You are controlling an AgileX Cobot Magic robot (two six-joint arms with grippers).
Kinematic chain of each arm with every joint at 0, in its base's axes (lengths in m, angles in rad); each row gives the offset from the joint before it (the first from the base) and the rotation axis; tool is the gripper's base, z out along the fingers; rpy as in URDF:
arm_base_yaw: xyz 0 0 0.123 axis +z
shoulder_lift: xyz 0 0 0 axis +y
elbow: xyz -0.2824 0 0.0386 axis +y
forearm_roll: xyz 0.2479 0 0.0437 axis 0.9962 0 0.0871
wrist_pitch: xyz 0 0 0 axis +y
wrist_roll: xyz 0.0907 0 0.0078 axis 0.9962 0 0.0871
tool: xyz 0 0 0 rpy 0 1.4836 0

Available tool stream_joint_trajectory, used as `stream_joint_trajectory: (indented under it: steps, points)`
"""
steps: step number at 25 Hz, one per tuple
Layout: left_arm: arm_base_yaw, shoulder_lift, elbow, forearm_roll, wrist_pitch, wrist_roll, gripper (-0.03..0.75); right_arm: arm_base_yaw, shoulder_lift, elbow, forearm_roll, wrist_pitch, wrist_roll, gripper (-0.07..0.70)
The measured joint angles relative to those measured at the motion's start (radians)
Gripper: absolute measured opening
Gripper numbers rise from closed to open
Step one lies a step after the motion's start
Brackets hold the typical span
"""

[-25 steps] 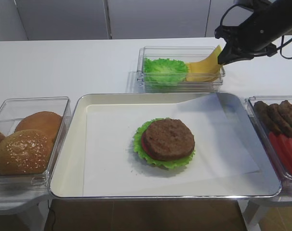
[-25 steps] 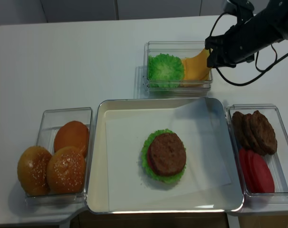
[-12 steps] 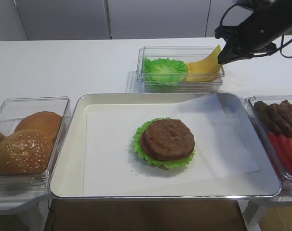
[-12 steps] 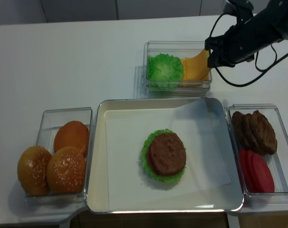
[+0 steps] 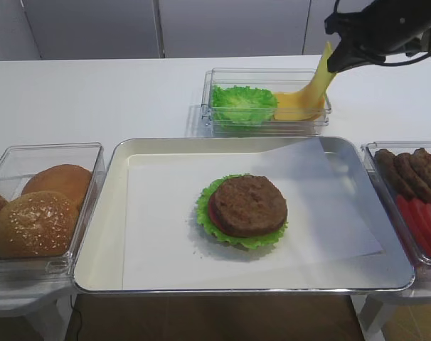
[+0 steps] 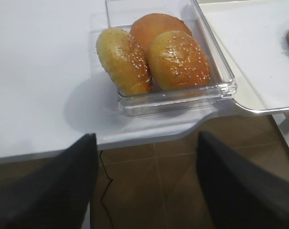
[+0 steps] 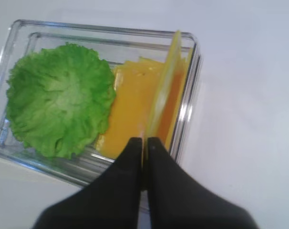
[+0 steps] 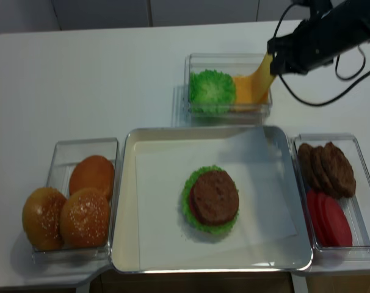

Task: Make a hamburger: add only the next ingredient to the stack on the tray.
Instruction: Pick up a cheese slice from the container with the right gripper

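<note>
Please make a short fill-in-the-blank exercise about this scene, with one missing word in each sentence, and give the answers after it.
1. The right gripper is shut on the edge of a yellow ____ slice.
2. In the clear bin, the frilly leaf beside the yellow slices is ____.
3. The top layer of the stack on the tray is a brown ____.
4. The bin near the left gripper holds three ____.

Missing words: cheese; lettuce; patty; buns

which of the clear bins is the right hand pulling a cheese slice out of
The far bin holding lettuce and cheese; the right hand pinches a cheese slice above it.
</note>
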Motion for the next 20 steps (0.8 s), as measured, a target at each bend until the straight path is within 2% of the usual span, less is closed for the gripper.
stream_joint_trajectory:
  steps: [8, 15, 20]
  points:
    - [0.0, 0.0, 0.0, 0.0, 0.0, 0.0, 0.477, 0.0, -0.117, 0.0, -0.006, 0.069, -0.009, 0.011]
    - [0.0, 0.0, 0.0, 0.0, 0.0, 0.0, 0.477, 0.0, -0.202, 0.012, -0.01, 0.174, -0.007, 0.011]
    - [0.0, 0.0, 0.0, 0.0, 0.0, 0.0, 0.477, 0.009, -0.304, 0.128, -0.01, 0.174, 0.002, 0.011]
